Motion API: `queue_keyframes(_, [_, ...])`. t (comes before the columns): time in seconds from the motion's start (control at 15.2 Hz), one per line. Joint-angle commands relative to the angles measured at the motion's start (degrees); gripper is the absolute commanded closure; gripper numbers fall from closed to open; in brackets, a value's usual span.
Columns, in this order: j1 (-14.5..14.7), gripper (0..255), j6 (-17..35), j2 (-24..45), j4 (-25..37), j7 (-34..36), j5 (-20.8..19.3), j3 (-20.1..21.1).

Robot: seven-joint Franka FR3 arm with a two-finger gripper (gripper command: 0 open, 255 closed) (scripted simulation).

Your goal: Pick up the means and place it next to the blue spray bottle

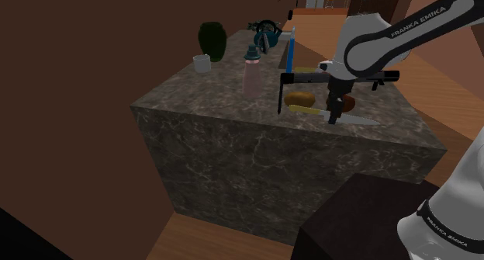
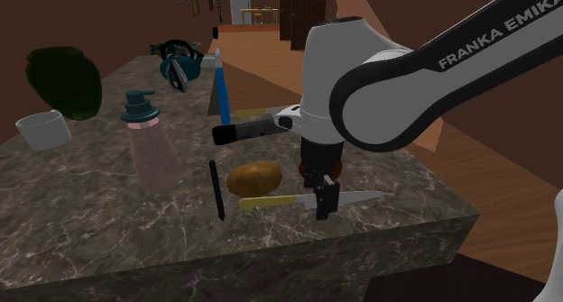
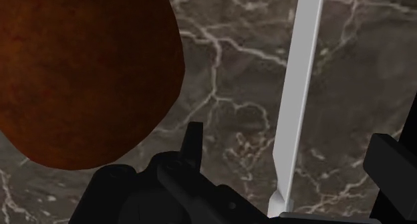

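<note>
Gripper (image 2: 323,201) released, its fingers astride the knife (image 2: 271,202) without contact. The knife lies flat on the counter (image 2: 90,228), just beside the potato (image 2: 254,177) and well apart from the blue bottle (image 2: 221,88). Risk: the thin blade may slip or pivot on closing.

Yellow-handled grey-bladed knife (image 2: 273,202), brown potato (image 2: 253,178), white-veined dark marble counter (image 2: 108,228).
</note>
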Motion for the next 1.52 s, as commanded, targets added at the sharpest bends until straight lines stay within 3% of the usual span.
queue_keyframes(0.0, [0.0,0,0.3,0.2,-0.1,0.0,0.0,0.0])
queue_keyframes(0.26, [0.0,0,0.3,0.2,-0.1,0.0,0.0,0.0])
queue_keyframes(0.33, [0.0,255,0.3,0.2,-0.1,0.0,0.0,0.0])
queue_keyframes(0.92, [0.0,255,0.3,0.2,-0.1,0.0,0.0,0.0])
queue_keyframes(1.45, [-0.2,255,-7.2,-4.0,3.3,0.5,-0.2,1.0])
